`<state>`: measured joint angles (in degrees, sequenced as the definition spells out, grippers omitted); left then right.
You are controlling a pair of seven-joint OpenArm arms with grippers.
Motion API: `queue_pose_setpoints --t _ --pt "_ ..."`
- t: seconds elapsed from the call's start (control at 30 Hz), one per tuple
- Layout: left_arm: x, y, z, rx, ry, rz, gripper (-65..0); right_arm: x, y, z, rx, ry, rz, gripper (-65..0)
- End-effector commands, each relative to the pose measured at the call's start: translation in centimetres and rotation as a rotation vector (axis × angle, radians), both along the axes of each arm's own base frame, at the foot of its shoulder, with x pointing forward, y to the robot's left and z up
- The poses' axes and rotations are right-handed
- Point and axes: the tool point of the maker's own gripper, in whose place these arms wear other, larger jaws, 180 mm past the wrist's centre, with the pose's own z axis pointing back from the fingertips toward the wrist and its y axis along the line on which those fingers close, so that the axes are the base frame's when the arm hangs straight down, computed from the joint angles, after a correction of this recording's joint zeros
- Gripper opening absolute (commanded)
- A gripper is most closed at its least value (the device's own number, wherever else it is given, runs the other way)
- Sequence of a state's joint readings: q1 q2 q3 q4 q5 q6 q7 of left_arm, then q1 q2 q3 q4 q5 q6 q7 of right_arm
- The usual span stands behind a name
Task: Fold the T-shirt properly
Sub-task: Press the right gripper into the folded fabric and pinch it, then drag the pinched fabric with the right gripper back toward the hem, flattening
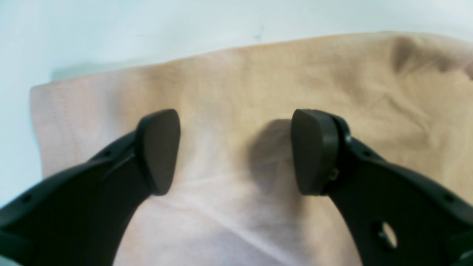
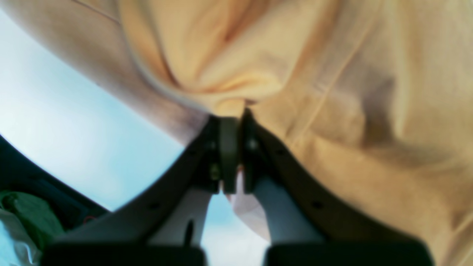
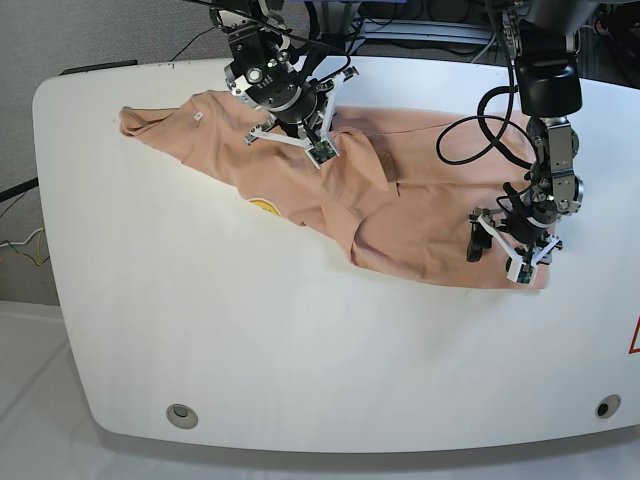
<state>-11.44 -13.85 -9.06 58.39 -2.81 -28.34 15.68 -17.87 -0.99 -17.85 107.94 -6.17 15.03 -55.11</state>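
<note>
The peach T-shirt [image 3: 420, 220] lies wrinkled across the back of the white table, running from far left to the right edge, with a small yellow mark [image 3: 263, 207] near its front hem. My right gripper [image 3: 314, 138] is over the shirt's upper middle. In the right wrist view it [image 2: 231, 120] is shut on a bunched fold of the T-shirt [image 2: 332, 74]. My left gripper [image 3: 498, 255] hovers over the shirt's right end. In the left wrist view it [image 1: 236, 151] is open above flat fabric [image 1: 258, 85], with nothing between the fingers.
The white table [image 3: 300, 330] extends in front of the shirt, with two round holes [image 3: 181, 413] near its front edge. Black cables [image 3: 470, 130] loop over the shirt by the left arm. A green object [image 2: 22, 214] sits beyond the table edge.
</note>
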Motion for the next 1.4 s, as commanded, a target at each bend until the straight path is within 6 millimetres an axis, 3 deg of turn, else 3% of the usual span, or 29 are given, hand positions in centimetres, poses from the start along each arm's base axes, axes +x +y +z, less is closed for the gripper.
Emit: queue_pose_setpoints --t 0.0,0.17,0.83,1.0,1.37 --pt "0.2 0.7 0.3 0.024 0.010 0.001 -20.8 1.1 0.1 1.0 0.013 -0.046 -0.010 -63.4" --pt "0.2 0.7 0.3 0.024 0.010 0.001 -20.8 1.5 -0.5 1.1 0.007 -0.055 -0.024 -65.0" --pt "0.2 0.7 0.4 0.025 0.011 0.000 -20.8 8.4 -2.2 5.0 -0.031 -0.224 -0.035 -65.0" --pt "-0.2 1.6 0.3 0.039 0.017 0.006 -20.8 10.1 -4.3 5.7 -0.061 -0.257 -0.073 -65.0" --pt "0.0 1.7 0.9 0.048 0.001 0.001 -20.8 12.1 -7.9 5.0 -0.151 -0.265 -0.088 -65.0"
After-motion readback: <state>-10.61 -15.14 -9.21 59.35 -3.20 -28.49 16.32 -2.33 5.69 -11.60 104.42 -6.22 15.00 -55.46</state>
